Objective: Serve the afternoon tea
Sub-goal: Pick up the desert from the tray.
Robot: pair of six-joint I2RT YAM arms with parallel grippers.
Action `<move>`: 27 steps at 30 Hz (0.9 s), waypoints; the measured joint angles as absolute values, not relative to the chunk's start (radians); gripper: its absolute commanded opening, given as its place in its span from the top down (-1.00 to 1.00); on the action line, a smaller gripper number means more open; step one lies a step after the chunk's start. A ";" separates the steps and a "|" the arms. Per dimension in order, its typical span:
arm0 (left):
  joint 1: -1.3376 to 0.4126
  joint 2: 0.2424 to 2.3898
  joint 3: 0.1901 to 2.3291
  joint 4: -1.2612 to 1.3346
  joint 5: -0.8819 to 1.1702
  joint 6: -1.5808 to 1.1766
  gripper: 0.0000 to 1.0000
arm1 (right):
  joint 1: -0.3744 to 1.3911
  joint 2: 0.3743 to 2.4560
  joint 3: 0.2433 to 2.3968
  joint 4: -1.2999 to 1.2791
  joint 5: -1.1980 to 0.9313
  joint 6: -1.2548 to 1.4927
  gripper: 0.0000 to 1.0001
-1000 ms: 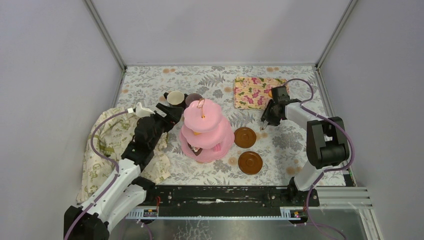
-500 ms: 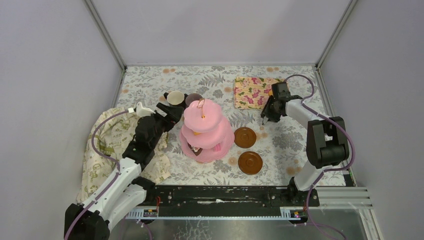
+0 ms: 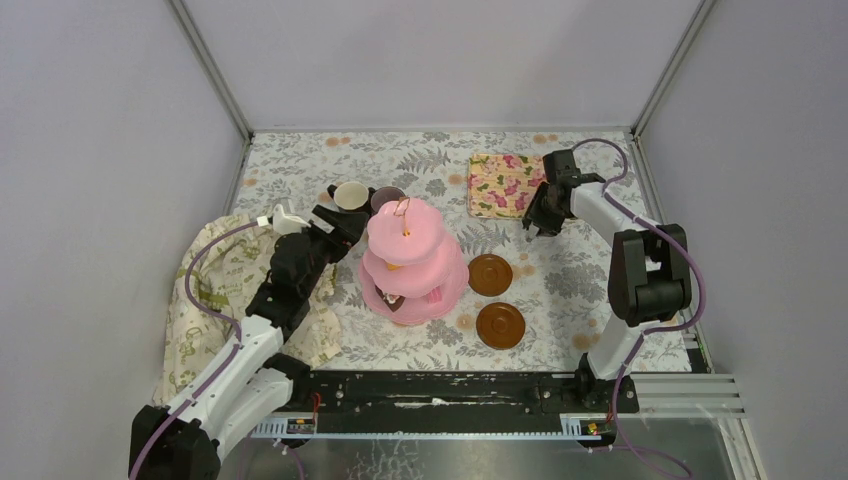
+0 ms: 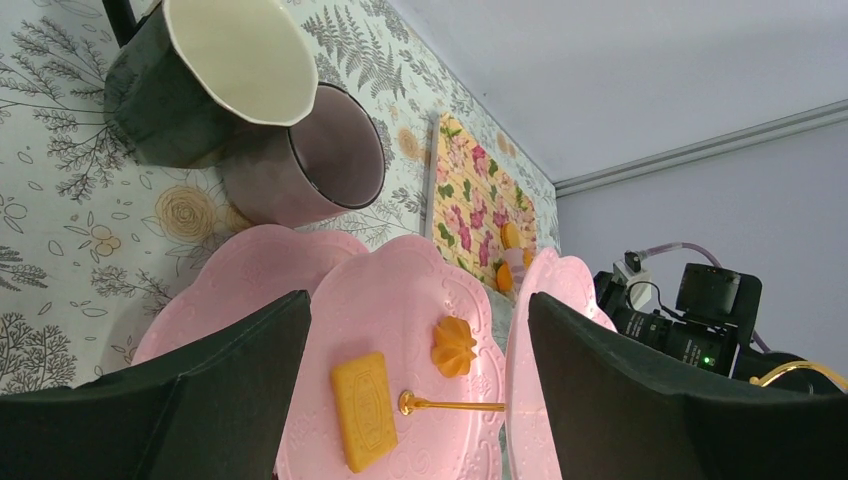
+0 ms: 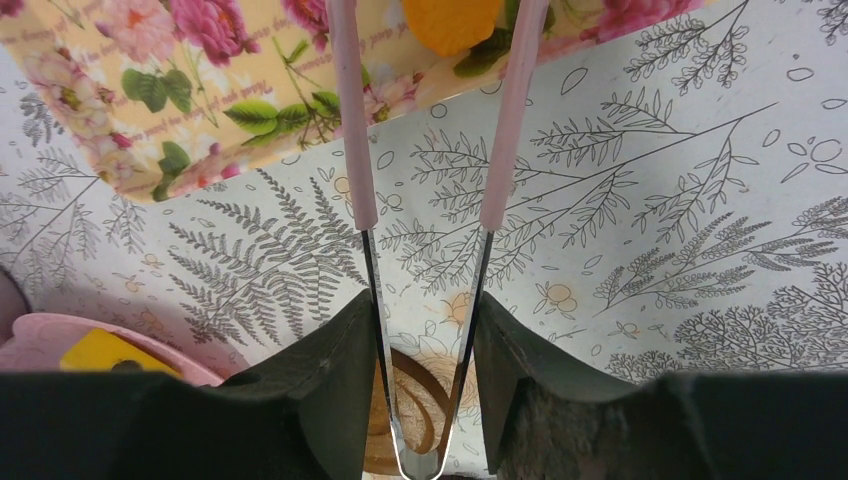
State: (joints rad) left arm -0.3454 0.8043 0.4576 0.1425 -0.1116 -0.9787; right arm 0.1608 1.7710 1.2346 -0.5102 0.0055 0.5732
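The pink three-tier cake stand stands mid-table, a yellow biscuit and an orange swirl sweet on one tier. My left gripper hangs open just left of the stand, nothing between its fingers. Two dark mugs stand behind it. Two brown saucers lie right of the stand. My right gripper is shut on metal tongs with pink arms. An orange sweet shows between those arms over the floral tray; contact is unclear.
The floral tray lies at the back right, just left of my right gripper. A beige leaf-print cloth is bunched under my left arm at the left edge. Grey walls close in the table on three sides.
My right gripper has carried the tongs slightly up and back. The left arm has not moved.
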 measured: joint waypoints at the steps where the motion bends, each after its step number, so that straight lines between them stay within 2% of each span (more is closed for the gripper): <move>1: -0.345 0.804 0.458 0.146 -0.111 -0.980 -0.75 | 0.160 1.771 1.247 -0.521 0.005 0.573 0.09; 8: -0.345 0.808 0.458 0.160 -0.104 -0.993 -0.75 | 0.154 1.779 1.321 -0.593 0.001 0.561 0.10; 27: -0.337 0.832 0.447 0.204 -0.082 -1.006 -0.75 | 0.151 1.783 1.311 -0.643 -0.002 0.546 0.14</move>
